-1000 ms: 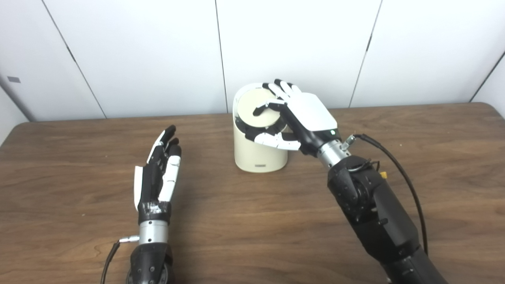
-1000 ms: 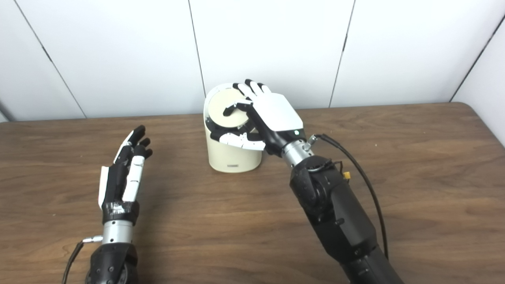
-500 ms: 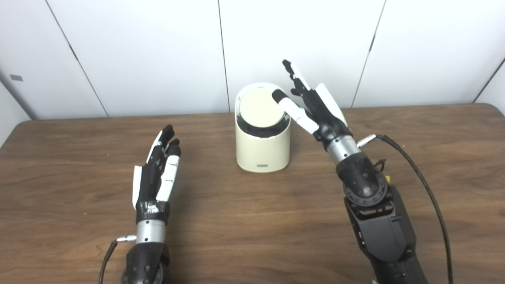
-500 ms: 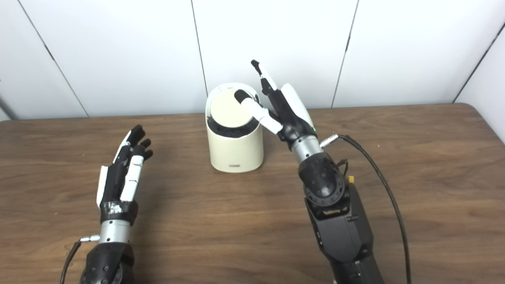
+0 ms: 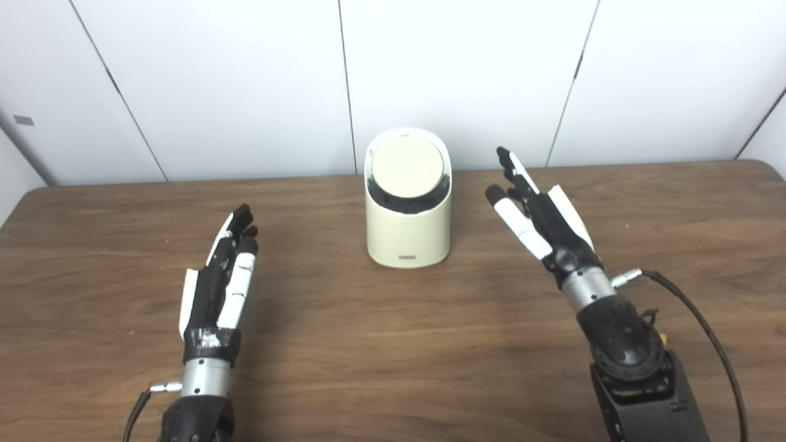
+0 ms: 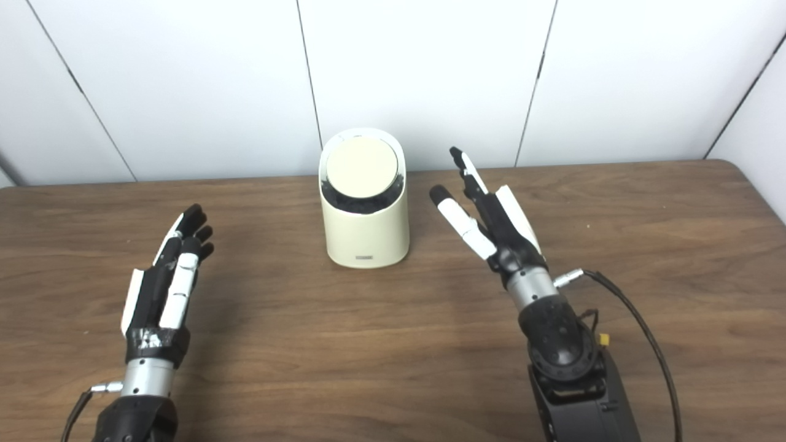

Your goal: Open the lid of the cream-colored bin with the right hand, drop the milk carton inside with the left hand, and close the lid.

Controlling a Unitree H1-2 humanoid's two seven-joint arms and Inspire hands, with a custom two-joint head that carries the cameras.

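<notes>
Cream-colored bin [image 5: 408, 230] stands upright just above the middle of the frame, on the far part of the table [image 5: 393, 344], close to the white wall panels [image 5: 454, 73]. It is a smooth, matte cylinder with rounded edges, and its top is cut at a slant facing the camera. A round, flat lid [image 5: 407, 166] of the same cream tone sits in that slanted opening, ringed below by a dark crescent of gap or inner rim. Low on the front wall is a small pale label [image 5: 406, 258]; its writing is too small to read.

The right hand [image 5: 540, 218] is in the right half of the frame, beside the bin and apart from it, raised above the wood with its fingers straight and spread, holding nothing. Its shell is white over black, with a metal wrist and a black cable [image 5: 706, 319] trailing from it toward the lower right.

The left hand [image 5: 218, 288] sits in the lower left, well apart from the bin, fingers extended side by side and empty, edge-on to the camera.

The table is dark brown wood grain with a rounded far corner at the upper right.
</notes>
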